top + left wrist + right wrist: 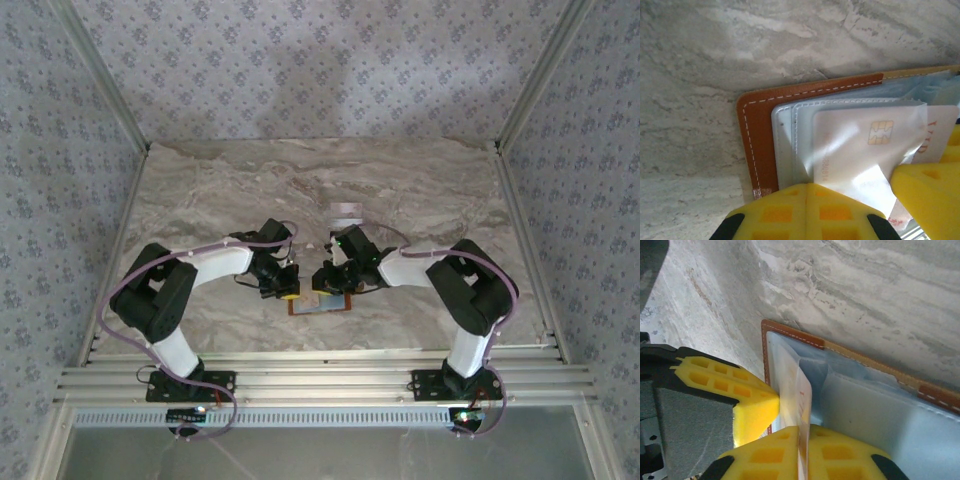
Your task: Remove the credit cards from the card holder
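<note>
The orange-brown card holder (322, 305) lies open on the marble table between both grippers, its grey-blue lining and clear sleeves facing up (757, 130). A pale silvery-white credit card (850, 145) with a gold chip sits partly out of a clear sleeve. My right gripper (804, 429) is slightly open around that card's edge (802, 395), which stands between its yellow fingers. My left gripper (806, 186) is shut, and its joined tips rest on the card holder's left side next to the card. In the top view the two grippers (287, 294) (338, 283) nearly touch over the wallet.
A small clear tray (347, 212) sits on the marble a little behind the right gripper. The table's front edge and the metal rail (320, 380) run just below the wallet. Patterned walls close in the back and both sides.
</note>
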